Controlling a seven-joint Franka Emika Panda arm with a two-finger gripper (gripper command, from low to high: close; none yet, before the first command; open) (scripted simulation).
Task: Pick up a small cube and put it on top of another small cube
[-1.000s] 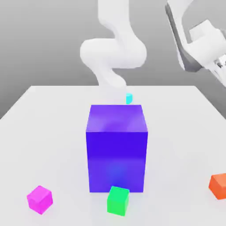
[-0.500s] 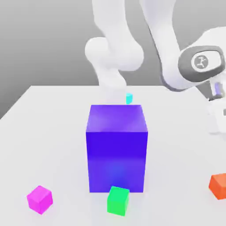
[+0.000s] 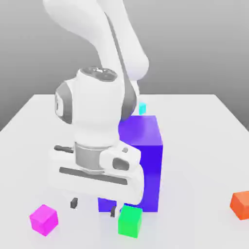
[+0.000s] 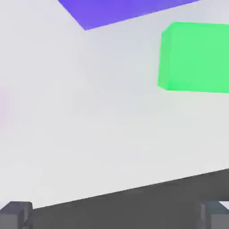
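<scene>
Swinging across from the exterior view's right side, where it hung high a second ago, our arm (image 3: 97, 121) has come down in front of the big blue-violet cube (image 3: 146, 160) and now hides much of it. That sweep puts the hand low over the table (image 3: 204, 146), so we judge the reach toward the pick to be under way, though nothing is grasped yet and none of the cubes has shifted.

Going down in size, our gripper (image 3: 93, 206) hangs just above the tabletop with its two fingers (image 3: 74, 203) spread wide apart and nothing between them. In the hand view the fingertips (image 4: 15, 214) stand at opposite edges with dark floor past the table's edge between.

The small green cube (image 3: 130, 221) sits at the foot of the blue-violet cube, at about four o'clock from the gripper and just beside its nearer finger; in the hand view we see it (image 4: 194, 57) close by. The small magenta cube (image 3: 44, 219), the one we mean to lift, lies at about eight o'clock from the gripper, near but apart, on open table. So the gripper stands between the two, and we reckon it must shift toward the magenta one before closing. The orange cube (image 3: 240, 204) rests well apart at three o'clock, and the cyan cube (image 3: 142, 108) peeks out at twelve o'clock behind the big one.
</scene>
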